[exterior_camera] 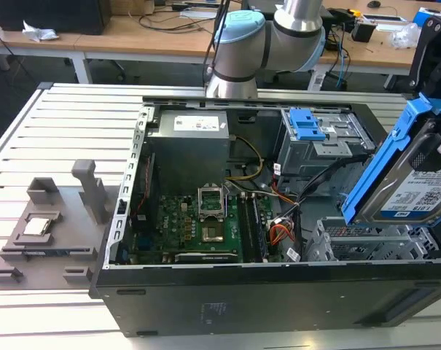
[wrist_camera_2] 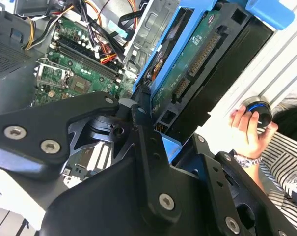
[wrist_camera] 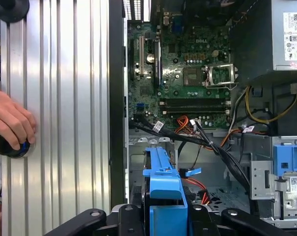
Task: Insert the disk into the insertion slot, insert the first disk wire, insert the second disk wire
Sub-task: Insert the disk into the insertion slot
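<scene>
1. The disk [exterior_camera: 413, 186] hangs in the air at the exterior view's right. It is steeply tilted, its label faces the camera and its blue carrier [exterior_camera: 380, 160] frames it. Its low edge is just above the insertion slot [exterior_camera: 358, 244], and it is not yet in a bay.
2. Expect it to feel rigid and dense for its size, and treat it as sensitive to knocks. The second wrist view shows its bare green circuit board [wrist_camera_2: 187, 73] and connectors, so take hold by the carrier's side rails, never the board. The plastic frame will probably flex a little.
3. Your tool [wrist_camera_2: 160, 130] is clenched on the disk, gripping near the connector end.
4. The arm [exterior_camera: 278, 29] rises from behind the computer case [exterior_camera: 205, 306] and reaches over to the drive end. The wrist is nearly upright, but the disk slants down toward the slot.
5. The case lies open on the slatted table [exterior_camera: 60, 146], with the motherboard [exterior_camera: 205, 219] exposed and a taller cage with a blue latch [exterior_camera: 307, 124] beside the slot. A person's hand [wrist_camera: 11, 123] rests on a black knob [wrist_camera: 11, 147] on the table near the case, so keep clear of it.
</scene>
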`<action>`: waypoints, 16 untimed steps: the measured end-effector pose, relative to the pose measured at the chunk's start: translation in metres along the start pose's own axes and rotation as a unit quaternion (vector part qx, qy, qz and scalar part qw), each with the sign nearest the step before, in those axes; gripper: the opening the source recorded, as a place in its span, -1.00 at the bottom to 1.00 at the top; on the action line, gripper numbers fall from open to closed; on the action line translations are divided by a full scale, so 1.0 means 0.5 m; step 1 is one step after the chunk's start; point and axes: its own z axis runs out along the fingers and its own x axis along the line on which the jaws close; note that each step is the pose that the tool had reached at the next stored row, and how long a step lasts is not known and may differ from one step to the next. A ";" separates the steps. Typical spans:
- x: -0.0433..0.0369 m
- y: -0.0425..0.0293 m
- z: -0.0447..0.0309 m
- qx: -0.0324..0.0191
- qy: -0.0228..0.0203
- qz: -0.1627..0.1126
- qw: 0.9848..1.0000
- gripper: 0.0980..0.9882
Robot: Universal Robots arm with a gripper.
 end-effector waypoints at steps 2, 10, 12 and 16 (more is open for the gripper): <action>0.000 0.000 0.002 0.000 0.000 0.000 1.000 -0.40; 0.000 -0.001 0.020 0.000 0.000 0.000 1.000 -0.40; 0.000 -0.001 0.025 0.000 0.000 0.000 1.000 -0.40; 0.000 -0.001 0.033 0.000 0.000 0.000 1.000 -0.40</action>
